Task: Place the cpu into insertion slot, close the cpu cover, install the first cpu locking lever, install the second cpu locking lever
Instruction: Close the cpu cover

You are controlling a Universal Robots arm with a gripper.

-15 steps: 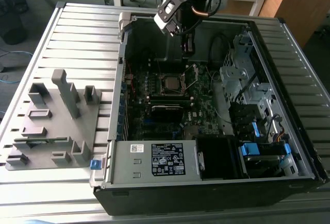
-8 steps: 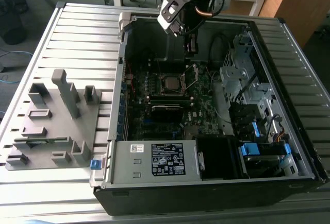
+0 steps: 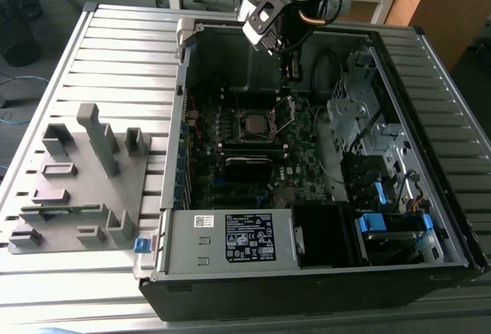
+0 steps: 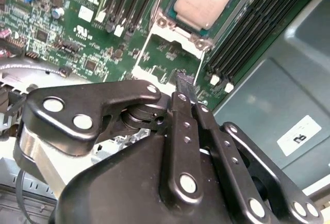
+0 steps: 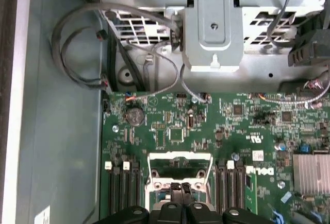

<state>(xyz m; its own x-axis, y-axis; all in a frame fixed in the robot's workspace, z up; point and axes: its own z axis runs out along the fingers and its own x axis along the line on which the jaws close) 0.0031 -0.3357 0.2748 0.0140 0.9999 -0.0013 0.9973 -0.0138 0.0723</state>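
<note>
The cpu, a dull silver square, lies in the insertion slot on the green board; in the exterior view the cpu sits mid-case. The cpu cover, a thin silvery frame, is swung open away from the chip, and it also appears in the first wrist view as the cpu cover. My gripper is shut with nothing between its fingers, and its tips are a little above the cover. In the exterior view the gripper hangs inside the case just behind the slot.
Long black memory slots flank the socket. A metal drive cage and loose cables stand at the exterior view's right. A power supply fills the case front. A grey fixture block sits outside the case.
</note>
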